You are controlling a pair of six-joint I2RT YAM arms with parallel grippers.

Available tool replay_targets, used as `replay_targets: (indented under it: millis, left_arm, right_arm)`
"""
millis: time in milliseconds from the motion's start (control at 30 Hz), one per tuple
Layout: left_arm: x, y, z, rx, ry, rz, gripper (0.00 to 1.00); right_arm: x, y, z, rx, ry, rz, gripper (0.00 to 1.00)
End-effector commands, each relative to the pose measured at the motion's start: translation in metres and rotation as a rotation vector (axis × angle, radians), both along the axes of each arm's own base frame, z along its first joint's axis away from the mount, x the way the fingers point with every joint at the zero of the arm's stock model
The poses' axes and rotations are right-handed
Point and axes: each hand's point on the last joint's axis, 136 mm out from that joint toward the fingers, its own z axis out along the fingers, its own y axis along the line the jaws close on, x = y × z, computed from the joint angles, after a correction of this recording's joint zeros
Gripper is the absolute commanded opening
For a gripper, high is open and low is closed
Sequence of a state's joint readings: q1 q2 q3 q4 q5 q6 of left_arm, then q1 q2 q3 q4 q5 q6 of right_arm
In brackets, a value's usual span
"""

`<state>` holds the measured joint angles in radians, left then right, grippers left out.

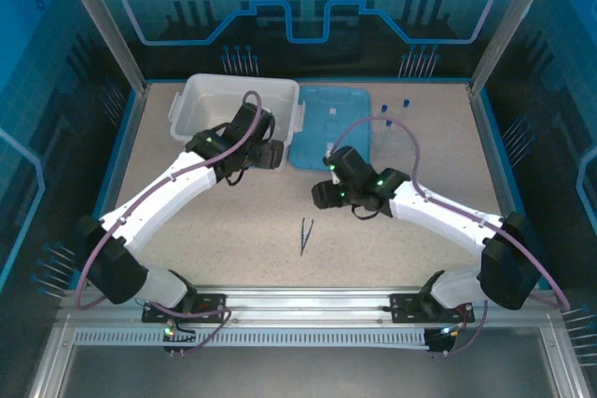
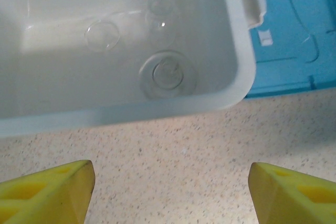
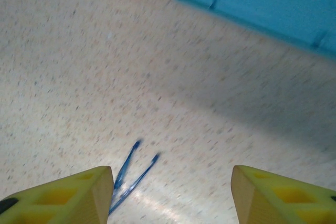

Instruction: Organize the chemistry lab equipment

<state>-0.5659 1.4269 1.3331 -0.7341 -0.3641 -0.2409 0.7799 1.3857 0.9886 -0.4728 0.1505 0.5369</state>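
Top external, left to right: big white plastic tub [image 1: 191, 100] sits back-left on the speckled beige worktop [image 1: 233, 240]. Left hand [image 1: 270, 154] is just off the tub's near right corner. Flat light-blue plastic lid [image 1: 326, 132] lies just beside the tub on its right. Thin dark-blue tweezers [image 1: 306, 235] lie flat mid-worktop, apart from the tub, prong ends pointing away from the arm bases. Right hand [image 1: 322, 195] is near them, on the far-right side. Long thin clear tubes with blue caps [image 1: 384, 100] lie right of the lid; two caps are clear, the bodies faint.

Left wrist: yellow fingers [image 2: 47, 187] spread wide, nothing between, over bare worktop. Small clear glass flask [image 2: 168, 74] stands inside the tub with two more round glass outlines; can't tell which is the beaker.

Right wrist: fingers [image 3: 68, 195] spread, empty; the tweezers' closed end is hidden behind one finger.
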Motion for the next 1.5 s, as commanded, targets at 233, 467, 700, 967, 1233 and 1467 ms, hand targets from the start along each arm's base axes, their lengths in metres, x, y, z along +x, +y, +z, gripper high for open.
replay_targets:
  millis: [233, 467, 700, 967, 1233, 1467]
  left_arm:
    - [-0.024, 0.018, -0.012, -0.034, -0.024, 0.053, 0.79]
    - [-0.031, 0.025, -0.027, -0.074, 0.006, 0.079, 0.81]
    - [-0.034, 0.04, -0.035, -0.123, 0.016, 0.116, 0.81]
    - [-0.034, 0.041, -0.041, -0.14, 0.027, 0.123, 0.81]
    - [-0.032, 0.041, -0.044, -0.149, 0.032, 0.124, 0.81]
    - [-0.032, 0.041, -0.048, -0.155, 0.044, 0.124, 0.81]
  right_arm:
    - [-0.046, 0.028, -0.053, -0.087, 0.136, -0.091, 0.59]
    - [-0.066, 0.051, -0.088, -0.167, 0.211, -0.063, 0.55]
    - [-0.068, 0.053, -0.098, -0.195, 0.228, -0.054, 0.54]
    - [-0.066, 0.064, -0.108, -0.215, 0.246, -0.028, 0.53]
    - [-0.064, 0.064, -0.114, -0.235, 0.256, -0.026, 0.5]
    - [-0.062, 0.06, -0.118, -0.281, 0.256, -0.016, 0.42]
